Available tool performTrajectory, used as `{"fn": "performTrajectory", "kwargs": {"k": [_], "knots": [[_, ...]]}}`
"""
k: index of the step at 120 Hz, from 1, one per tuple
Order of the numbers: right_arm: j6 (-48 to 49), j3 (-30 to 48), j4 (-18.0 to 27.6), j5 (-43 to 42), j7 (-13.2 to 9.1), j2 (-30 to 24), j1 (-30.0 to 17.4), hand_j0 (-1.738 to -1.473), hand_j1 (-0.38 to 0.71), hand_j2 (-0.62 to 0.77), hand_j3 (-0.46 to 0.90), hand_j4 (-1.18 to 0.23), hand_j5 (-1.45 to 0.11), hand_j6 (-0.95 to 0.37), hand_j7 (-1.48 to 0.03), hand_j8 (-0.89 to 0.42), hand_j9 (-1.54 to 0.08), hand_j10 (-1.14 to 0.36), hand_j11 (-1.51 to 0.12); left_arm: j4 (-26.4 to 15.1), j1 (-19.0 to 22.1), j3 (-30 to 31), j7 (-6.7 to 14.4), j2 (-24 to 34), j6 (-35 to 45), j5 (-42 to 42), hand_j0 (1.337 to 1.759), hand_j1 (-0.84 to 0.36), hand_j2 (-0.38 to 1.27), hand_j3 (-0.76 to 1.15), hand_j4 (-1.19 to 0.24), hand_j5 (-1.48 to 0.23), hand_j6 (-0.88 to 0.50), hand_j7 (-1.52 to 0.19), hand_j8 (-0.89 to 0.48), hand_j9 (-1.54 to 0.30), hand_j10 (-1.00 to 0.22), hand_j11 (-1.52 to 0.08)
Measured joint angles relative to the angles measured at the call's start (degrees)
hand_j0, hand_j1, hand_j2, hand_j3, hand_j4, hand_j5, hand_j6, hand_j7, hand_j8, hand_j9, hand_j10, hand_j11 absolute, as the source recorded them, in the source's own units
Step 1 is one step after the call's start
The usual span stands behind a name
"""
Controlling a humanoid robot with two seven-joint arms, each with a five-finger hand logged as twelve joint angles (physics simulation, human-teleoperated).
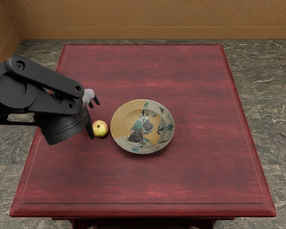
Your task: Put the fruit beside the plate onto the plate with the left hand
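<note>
From the head view, I see the dark red table [205, 95] filling most of the picture, with grey stone floor [269, 71] around it and a tan wall [133, 16] along the top. The left arm [35, 98] comes in from the left edge, black and bulky, with its forearm lying over the table's left side. The left hand [89, 102] shows only at the end of the forearm, and most of it is hidden behind the wrist. I can make out a grey patch of the palm, a couple of short dark fingertips [96, 100] pointing up and to the right, and one long dark digit reaching down towards me. The fingers look spread apart, and nothing is held between them. The fruit [100, 128], a small yellow apple with a reddish blush, sits on the table just to the right of that long digit. It is so close that I cannot tell whether the two touch. The apple lies just beside the left rim of the plate [118, 125], not on it. The plate is a round ochre dish with a green and dark painted pattern in its middle, and it rests flat near the centre of the table.
</note>
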Motion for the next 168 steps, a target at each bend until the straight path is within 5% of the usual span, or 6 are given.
{"fn": "performTrajectory", "kwargs": {"k": [67, 168], "knots": [[0.0, 0.0, 0.0, 0.0, 0.0, 0.0, 0.0, -1.658, -0.31, -0.01, 0.0, -0.04, -0.05, -0.04, -0.05, -0.04, -0.05, -0.04, -0.05, 2.6, 4.6, -0.1, 3.3, -3.9, 0.1, 5.4, 1.658, 0.0, 0.06, 0.0, -0.29, -0.38, -0.29, -0.38, -0.29, -0.38, -0.29, -0.38], [0.0, 0.0, 0.0, 0.0, 0.0, 0.0, 0.0, -1.658, -0.31, -0.01, 0.0, -0.04, -0.05, -0.04, -0.05, -0.04, -0.05, -0.04, -0.05, 10.7, 10.4, -1.5, 3.6, -8.3, 0.1, 6.8, 1.658, -0.06, 0.07, 0.0, -0.34, -0.44, -0.34, -0.44, -0.34, -0.44, -0.34, -0.44]]}}
